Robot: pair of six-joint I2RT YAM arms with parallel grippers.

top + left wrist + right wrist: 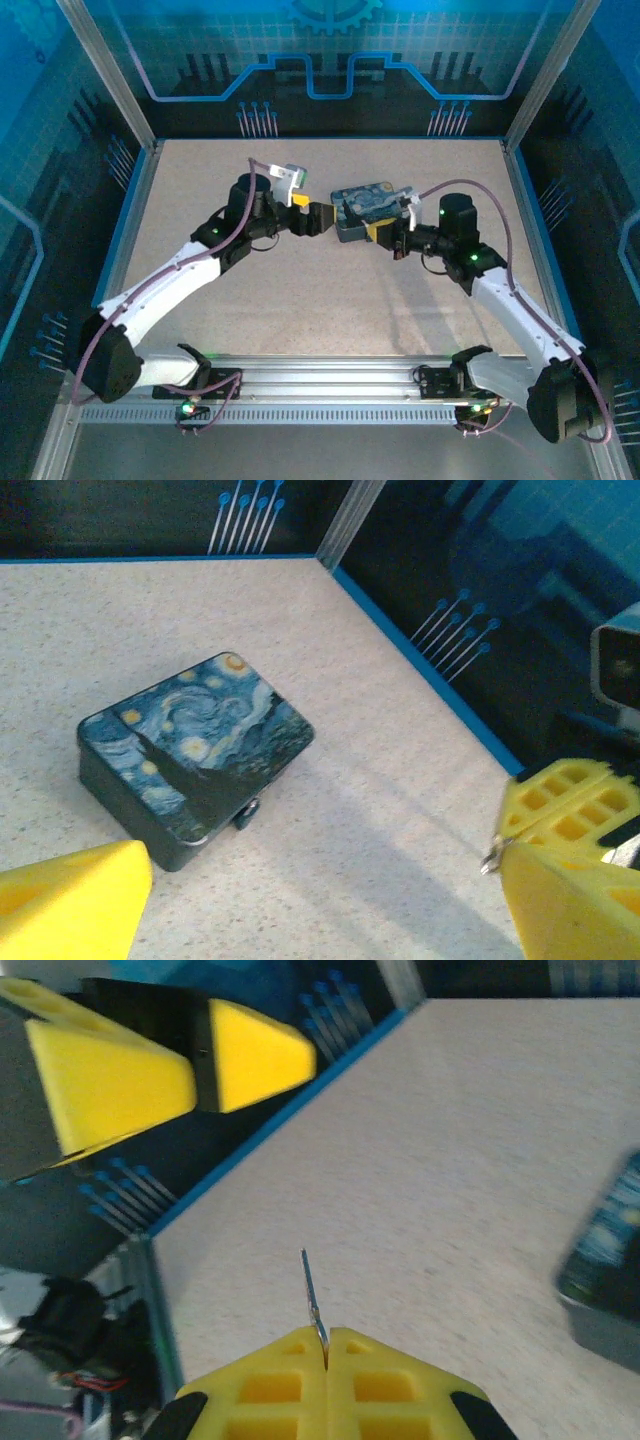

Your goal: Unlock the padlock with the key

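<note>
Beside the painted tin (365, 205), the right gripper (327, 1335) pinches the key (311, 1295).

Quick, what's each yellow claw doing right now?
Left gripper: open, holding nothing.
Right gripper: closed on the thin grey metal key.

No legible text — anywhere.

key (312, 1295) bow hidden inside right hand (326, 1338); tin (605, 1260) blurred
</note>
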